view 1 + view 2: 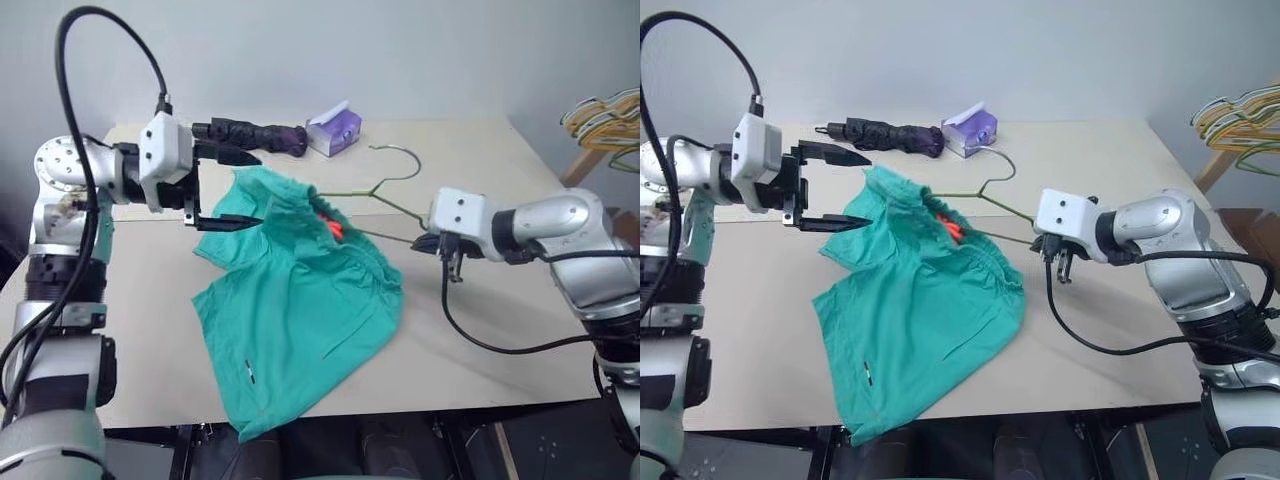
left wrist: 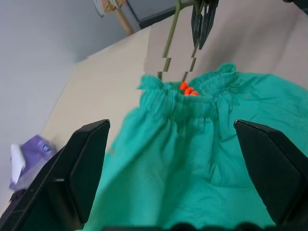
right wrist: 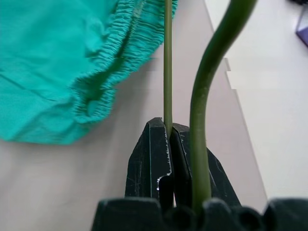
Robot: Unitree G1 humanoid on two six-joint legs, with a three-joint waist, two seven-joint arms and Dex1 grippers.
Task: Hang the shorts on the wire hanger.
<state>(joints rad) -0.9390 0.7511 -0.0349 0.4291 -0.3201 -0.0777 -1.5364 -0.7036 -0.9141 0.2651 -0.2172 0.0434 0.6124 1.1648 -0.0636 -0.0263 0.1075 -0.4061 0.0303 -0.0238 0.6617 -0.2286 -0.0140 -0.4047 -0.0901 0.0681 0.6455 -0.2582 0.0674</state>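
Green cloth fills the middle of the picture. These are the shorts point(image 1: 300, 320), lying on the pale table point(image 1: 500, 330), with one leg drooping over the near edge at the bottom of the frame. They look soft, light and floppy, so I think they will sag and slide wherever nobody holds them.

Higher up, near the centre, the bunched waistband is lifted a little. The thin wire hanger point(image 1: 385, 190) pokes into it there, beside a bit of orange. Its hook curls up toward the upper middle of the frame.

On the right, the right gripper point(image 1: 432, 243) has its two black fingers pressed tight together on a wire of the hanger. The wire looks stiff but thin and smooth, so I think it could twist in that pinch.

On the left, the left gripper point(image 1: 226, 192) has its fingers spread wide apart and holds nothing. Its lower finger is right at the left end of the waistband. I think that thick stretchy band is the best place to grab.

Far back, at the top of the table, lie a dark folded umbrella point(image 1: 255, 135) and a small purple box point(image 1: 335, 128).
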